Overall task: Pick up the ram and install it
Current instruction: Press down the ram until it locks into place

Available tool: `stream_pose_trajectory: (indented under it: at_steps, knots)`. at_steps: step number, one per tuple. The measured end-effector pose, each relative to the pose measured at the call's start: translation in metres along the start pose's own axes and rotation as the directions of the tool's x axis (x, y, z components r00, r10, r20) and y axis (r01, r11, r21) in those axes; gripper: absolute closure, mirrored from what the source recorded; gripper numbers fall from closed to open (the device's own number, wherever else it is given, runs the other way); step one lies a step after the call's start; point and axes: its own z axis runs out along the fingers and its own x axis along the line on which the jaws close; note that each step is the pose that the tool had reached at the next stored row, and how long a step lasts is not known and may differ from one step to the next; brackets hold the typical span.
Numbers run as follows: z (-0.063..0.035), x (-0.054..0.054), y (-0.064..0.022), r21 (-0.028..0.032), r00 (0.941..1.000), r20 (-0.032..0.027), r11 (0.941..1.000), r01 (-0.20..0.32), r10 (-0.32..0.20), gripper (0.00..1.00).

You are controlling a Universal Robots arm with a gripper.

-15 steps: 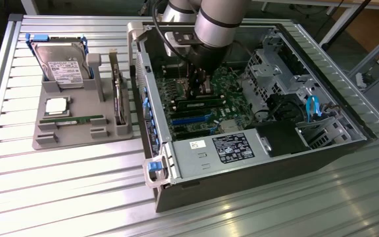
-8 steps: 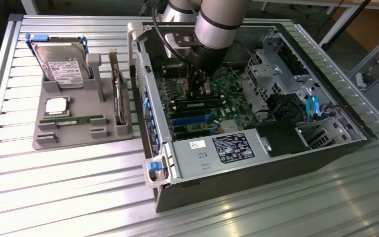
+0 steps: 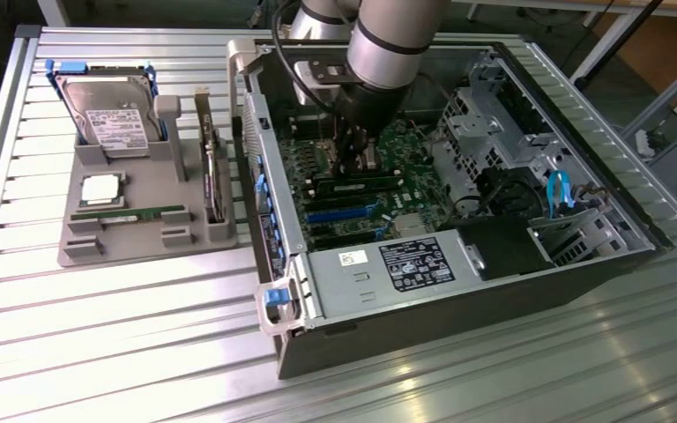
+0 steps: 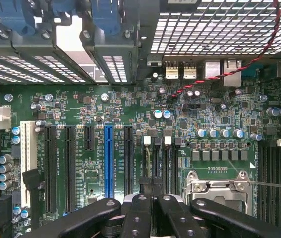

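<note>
The ram (image 3: 127,214), a long thin green stick, lies flat in the front part of the grey tray (image 3: 80,251), towards the exterior view's left. My gripper (image 3: 356,161) is away from it, down inside the open computer case over the green motherboard (image 4: 81,99). In the wrist view the gripper (image 4: 152,182) is shut, its black fingers (image 4: 141,203) pressed together over the narrow memory slots beside the silver processor socket (image 4: 219,191). I see nothing held between them. A long dark module (image 3: 359,186) sits on the motherboard directly below the gripper; whether they touch, I cannot tell.
The tray also holds a silver hard drive (image 3: 109,119), a square processor chip (image 3: 101,188) and an upright card (image 3: 212,167). Inside the case (image 3: 621,256) are a power supply (image 3: 398,269), a drive cage (image 3: 492,119) and cables. Everything rests on a ribbed metal table (image 3: 115,335).
</note>
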Motion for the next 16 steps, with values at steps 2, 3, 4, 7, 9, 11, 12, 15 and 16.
stream_pose_trajectory:
  at_steps: [2,3,4,7,9,11,12,15,16]
  knots:
    - [0.0012,0.0,-0.0001,0.0,1.0,0.0,1.0,0.0,0.0,0.91]
    - [0.0022,0.0001,-0.0001,0.0,1.0,0.0001,1.0,0.0,0.0,0.91]
    - [0.0026,0.0001,-0.0001,-0.0001,1.0,-0.0001,1.0,0.0,0.0,0.91]
    - [0.0048,0.0001,-0.0002,0.0001,1.0,0.0001,1.0,0.0,0.0,0.91]
    - [0.0071,0.0002,-0.0003,0.0,1.0,0.0,1.0,0.0,0.0,0.91]
    - [0.0074,0.0002,-0.0004,0.0,1.0,0.0001,1.0,0.0,0.0,0.91]
    - [0.0082,0.0002,-0.0004,0.0001,1.0,0.0004,1.0,0.0,0.0,0.91]
    - [0.0095,0.0003,-0.0004,0.0,1.0,0.0002,1.0,0.0,0.0,0.91]
    - [0.01,0.0004,-0.0005,-0.0001,1.0,0.0,1.0,0.0,0.0,0.91]
